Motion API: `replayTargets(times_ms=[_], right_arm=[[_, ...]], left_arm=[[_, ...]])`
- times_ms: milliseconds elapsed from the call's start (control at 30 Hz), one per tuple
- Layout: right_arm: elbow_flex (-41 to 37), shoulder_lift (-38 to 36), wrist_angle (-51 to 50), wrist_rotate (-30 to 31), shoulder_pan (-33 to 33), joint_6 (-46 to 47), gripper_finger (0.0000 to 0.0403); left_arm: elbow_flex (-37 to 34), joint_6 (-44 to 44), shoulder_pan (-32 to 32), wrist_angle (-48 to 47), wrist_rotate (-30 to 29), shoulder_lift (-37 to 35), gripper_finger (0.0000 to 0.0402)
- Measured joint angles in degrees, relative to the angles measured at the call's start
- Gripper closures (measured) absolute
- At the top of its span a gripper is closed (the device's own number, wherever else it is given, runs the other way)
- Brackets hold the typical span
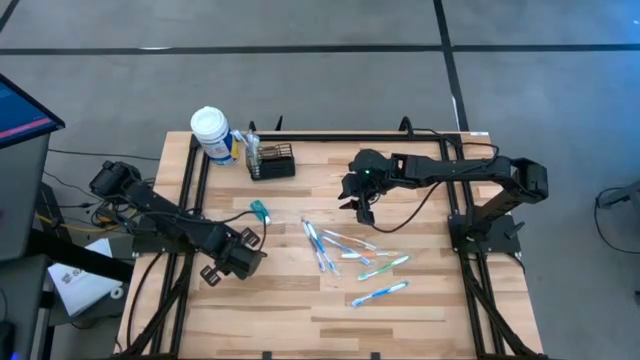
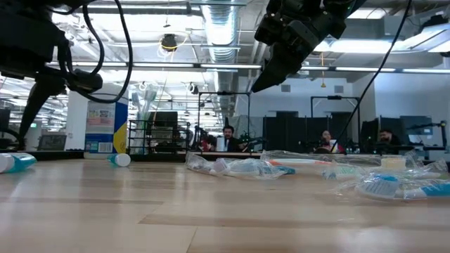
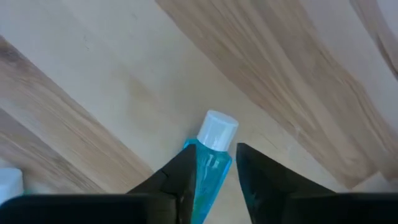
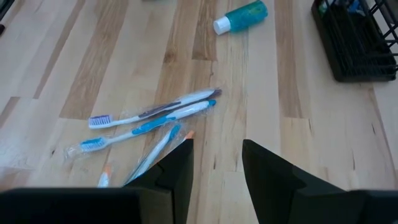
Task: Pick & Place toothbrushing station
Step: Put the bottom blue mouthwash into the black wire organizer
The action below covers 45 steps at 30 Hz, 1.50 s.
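Black mesh caddy (image 1: 272,161) at worktop (image 1: 300,300) rear, well apart from both claws, left claw (image 1: 256,237) (fingers parted, straddling a small teal bottle (image 1: 261,209)), right claw (image 1: 357,205) spread, empty.

I can make out no words, brands or numbers anywhere. The big tub (image 1: 212,133) at about eleven o'clock on the table (image 1: 300,320) carries a blue label, but its print is too small for me to read. In the low view the tub's blue and yellow label shows at the back of the table; it has lettering, and none of it is legible. The little teal bottle (image 3: 210,163) between my left fingers (image 3: 180,180) shows no print on the side I can see. The wrapped toothbrushes (image 4: 152,115) below my right wrist show no readable marks either.
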Motion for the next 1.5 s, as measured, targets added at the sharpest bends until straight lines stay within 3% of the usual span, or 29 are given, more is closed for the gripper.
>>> replayTargets(times_ms=[300,633,1100,1500], right_arm=[[0.0,0.0,0.0,0.0,0.0,0.1,0.0275],[0.0,0.0,0.0,0.0,0.0,0.1,0.0275],[0.0,0.0,0.0,0.0,0.0,0.1,0.0275],[0.0,0.0,0.0,0.0,0.0,0.1,0.0275]], left_arm=[[-1.4,5.6,0.0,1.6,-0.3,0.0,0.0247],[-4.2,5.8,0.0,5.7,-0.5,0.0,0.0226],[-5.2,8.9,0.0,8.4,0.2,0.4,0.0222],[-10.3,8.9,0.0,14.5,1.1,0.3,0.0228]])
